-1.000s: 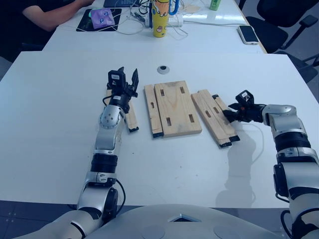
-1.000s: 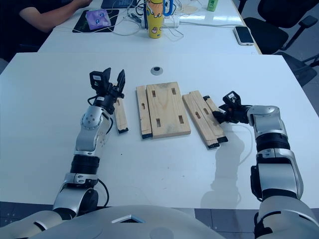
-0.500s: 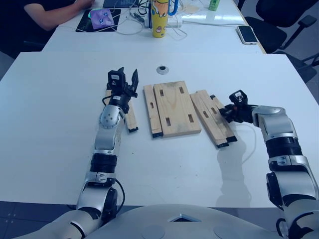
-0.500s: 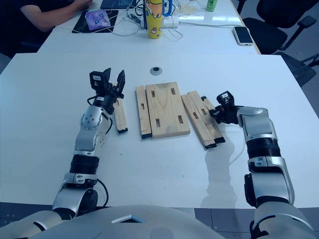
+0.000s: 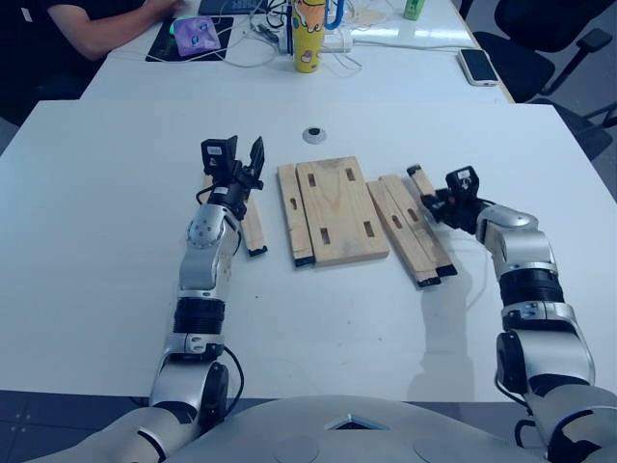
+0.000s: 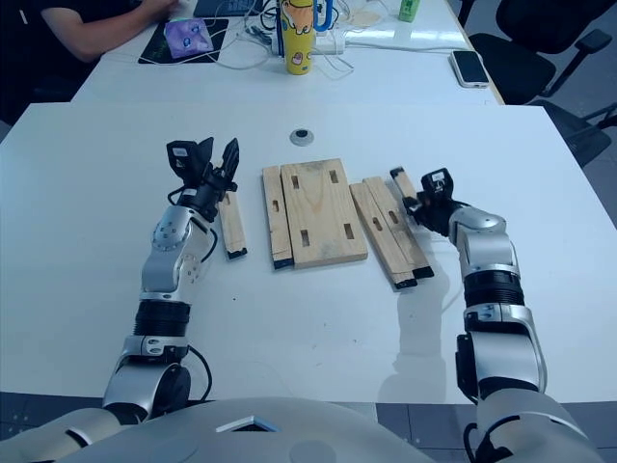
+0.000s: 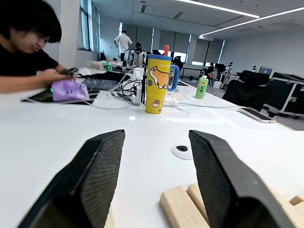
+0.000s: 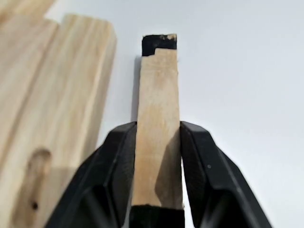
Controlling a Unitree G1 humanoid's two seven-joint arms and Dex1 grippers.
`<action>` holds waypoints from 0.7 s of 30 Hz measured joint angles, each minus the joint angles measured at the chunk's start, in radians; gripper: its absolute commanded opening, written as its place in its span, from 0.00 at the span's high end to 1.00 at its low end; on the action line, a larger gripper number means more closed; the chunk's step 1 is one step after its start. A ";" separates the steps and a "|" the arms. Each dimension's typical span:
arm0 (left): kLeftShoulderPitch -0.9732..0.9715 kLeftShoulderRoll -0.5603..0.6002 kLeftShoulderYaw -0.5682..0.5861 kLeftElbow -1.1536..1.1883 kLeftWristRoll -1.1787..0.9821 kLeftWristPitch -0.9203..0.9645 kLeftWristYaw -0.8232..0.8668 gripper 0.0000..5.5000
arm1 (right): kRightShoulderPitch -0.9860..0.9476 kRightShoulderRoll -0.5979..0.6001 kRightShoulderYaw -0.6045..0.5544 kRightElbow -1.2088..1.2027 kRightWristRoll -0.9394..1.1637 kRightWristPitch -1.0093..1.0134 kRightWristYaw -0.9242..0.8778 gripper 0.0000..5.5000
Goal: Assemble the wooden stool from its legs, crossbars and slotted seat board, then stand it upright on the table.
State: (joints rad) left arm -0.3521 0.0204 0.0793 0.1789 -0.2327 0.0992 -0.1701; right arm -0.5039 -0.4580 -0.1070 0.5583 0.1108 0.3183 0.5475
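Right wrist view: your right pincer [image 8: 157, 130] clamps a thin crossbar [image 8: 159, 80]. It's probably stiff, light and matte, so hold mid-length. Left pincer [image 7: 156, 137] gapes empty.

The table [image 5: 106, 193] is plain white. The seat board [image 5: 339, 209] is pale, lightly grained wood with four dark slots. The leg bar [image 5: 294, 212] at its nine o'clock and the paired bars [image 5: 410, 227] at its three o'clock share that pale tone, with black caps at their six o'clock ends. The right gripper [image 8: 156, 129] is glossy black and grips a pale crossbar [image 8: 157, 95] that is tipped black. The left gripper [image 7: 156, 137] is black, its pads [image 7: 102, 175] finely meshed. Far off at twelve o'clock is a yellow cup [image 5: 308, 39] with an orange cartoon cat and a blue handle, and a purple pouch [image 5: 196, 36] lies at its nine o'clock.
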 measured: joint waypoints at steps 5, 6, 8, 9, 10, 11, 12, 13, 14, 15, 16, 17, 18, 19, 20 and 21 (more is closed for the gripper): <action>-0.007 -0.042 0.046 -0.081 -0.246 0.224 -0.080 0.55 | -0.010 0.111 0.017 -0.176 0.104 -0.086 0.078 0.76; -0.007 -0.050 0.048 -0.102 -0.295 0.275 -0.093 0.55 | -0.002 0.125 0.029 -0.199 0.107 -0.086 0.089 0.76; -0.010 -0.059 0.048 -0.150 -0.391 0.382 -0.115 0.55 | 0.029 0.152 0.055 -0.236 0.130 -0.083 0.115 0.76; -0.017 -0.062 0.048 -0.170 -0.433 0.429 -0.119 0.55 | 0.051 0.166 0.066 -0.258 0.139 -0.081 0.127 0.76; -0.028 -0.065 0.048 -0.184 -0.457 0.462 -0.120 0.55 | 0.072 0.175 0.079 -0.279 0.145 -0.077 0.139 0.76; -0.035 -0.065 0.048 -0.187 -0.467 0.474 -0.120 0.55 | 0.082 0.181 0.082 -0.288 0.148 -0.076 0.146 0.76; -0.047 -0.067 0.049 -0.190 -0.483 0.500 -0.116 0.55 | 0.098 0.186 0.086 -0.312 0.165 -0.075 0.155 0.76; -0.050 -0.067 0.052 -0.191 -0.489 0.514 -0.109 0.55 | 0.105 0.190 0.088 -0.333 0.176 -0.075 0.166 0.76; -0.050 -0.067 0.054 -0.191 -0.491 0.521 -0.104 0.55 | 0.108 0.191 0.090 -0.344 0.181 -0.075 0.172 0.76; -0.050 -0.067 0.057 -0.190 -0.494 0.529 -0.100 0.55 | 0.112 0.192 0.093 -0.359 0.181 -0.077 0.178 0.76; -0.051 -0.066 0.060 -0.188 -0.495 0.539 -0.096 0.55 | 0.121 0.192 0.101 -0.380 0.186 -0.083 0.195 0.76; -0.053 -0.064 0.061 -0.186 -0.495 0.545 -0.094 0.55 | 0.127 0.194 0.110 -0.393 0.191 -0.085 0.203 0.76; -0.055 -0.064 0.061 -0.186 -0.495 0.548 -0.093 0.55 | 0.129 0.196 0.116 -0.398 0.192 -0.087 0.207 0.76; -0.058 -0.063 0.060 -0.185 -0.494 0.551 -0.092 0.55 | 0.133 0.200 0.118 -0.402 0.193 -0.091 0.211 0.76; -0.061 -0.064 0.059 -0.185 -0.494 0.556 -0.091 0.55 | 0.137 0.203 0.121 -0.409 0.195 -0.095 0.215 0.76; -0.064 -0.064 0.059 -0.185 -0.494 0.558 -0.091 0.55 | 0.140 0.203 0.123 -0.414 0.201 -0.098 0.219 0.76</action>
State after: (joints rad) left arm -0.4161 -0.0434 0.1382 -0.0063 -0.7270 0.6576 -0.2612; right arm -0.3643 -0.2546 0.0162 0.1441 0.3120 0.2205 0.7661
